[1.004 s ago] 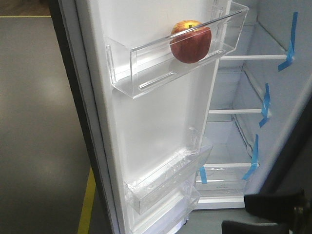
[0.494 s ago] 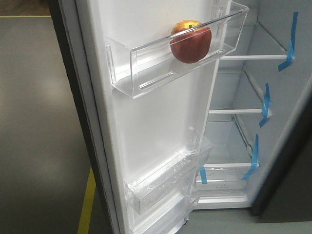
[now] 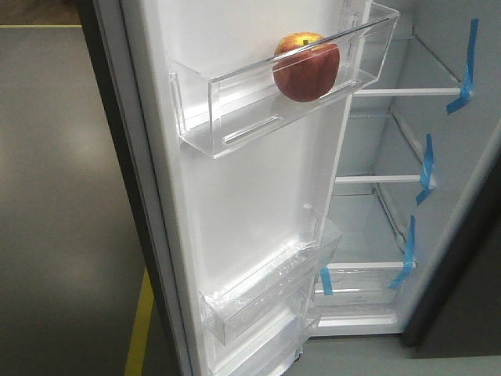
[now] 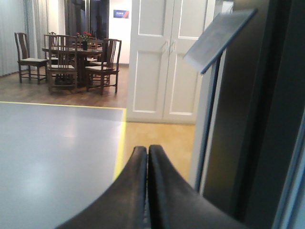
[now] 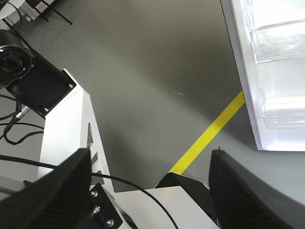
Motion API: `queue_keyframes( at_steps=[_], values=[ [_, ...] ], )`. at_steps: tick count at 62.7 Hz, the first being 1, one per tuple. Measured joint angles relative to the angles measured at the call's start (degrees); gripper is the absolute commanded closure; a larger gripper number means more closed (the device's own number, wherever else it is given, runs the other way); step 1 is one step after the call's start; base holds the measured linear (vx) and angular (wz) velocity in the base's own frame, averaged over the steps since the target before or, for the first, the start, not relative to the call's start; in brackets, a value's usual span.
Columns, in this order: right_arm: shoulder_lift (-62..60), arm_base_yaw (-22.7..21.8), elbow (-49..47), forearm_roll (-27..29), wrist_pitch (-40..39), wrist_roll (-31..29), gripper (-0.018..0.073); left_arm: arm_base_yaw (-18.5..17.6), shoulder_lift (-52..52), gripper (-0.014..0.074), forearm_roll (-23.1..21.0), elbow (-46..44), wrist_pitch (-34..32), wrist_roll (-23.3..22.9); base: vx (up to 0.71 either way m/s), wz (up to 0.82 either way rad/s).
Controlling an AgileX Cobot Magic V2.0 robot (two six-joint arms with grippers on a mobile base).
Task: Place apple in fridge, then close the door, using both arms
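Apple (image 3: 306, 66) in door bin (image 3: 235, 117), left end effector (image 4: 147, 151) closed, right end effector (image 5: 150, 155) wide — neither apparently near.

This looks like a robot test room arranged as a home. The grey floor (image 3: 63, 196) carries a yellow tape line (image 3: 139, 329), and the shelves of the fridge (image 3: 376, 141) are marked with blue tape strips (image 3: 427, 168). Far at the left stands a dining table (image 4: 71, 50) with wooden chairs (image 4: 107, 64), near white panelled doors (image 4: 164, 62). Loose black cables (image 5: 13, 125) lie beside a white equipment frame (image 5: 66, 138).
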Motion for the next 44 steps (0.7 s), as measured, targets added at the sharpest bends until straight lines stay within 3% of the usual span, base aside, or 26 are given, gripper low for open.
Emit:
queue_keyframes(
  at_steps=[8,13,25,44],
  values=[
    [0.00,0.00,0.00,0.00,0.12,0.00,0.0061,0.00,0.00,0.0603,-0.82,0.00,-4.79,-3.80,0.00,0.00],
    [0.00,0.00,0.00,0.00,0.12,0.00,0.0061,0.00,0.00,0.0603,-0.82,-0.77,-4.18,-4.10,0.00,0.00],
    [0.00,0.00,0.00,0.00,0.22,0.00,0.0061,0.00,6.48,0.0603,-0.76,-13.50,4.13,-0.13,0.00,0.00],
    [0.00,0.00,0.00,0.00,0.26,0.00,0.0061,0.00,32.15,0.0603,0.01,-38.13,25.49,5.41,0.00,0.00]
  ],
)
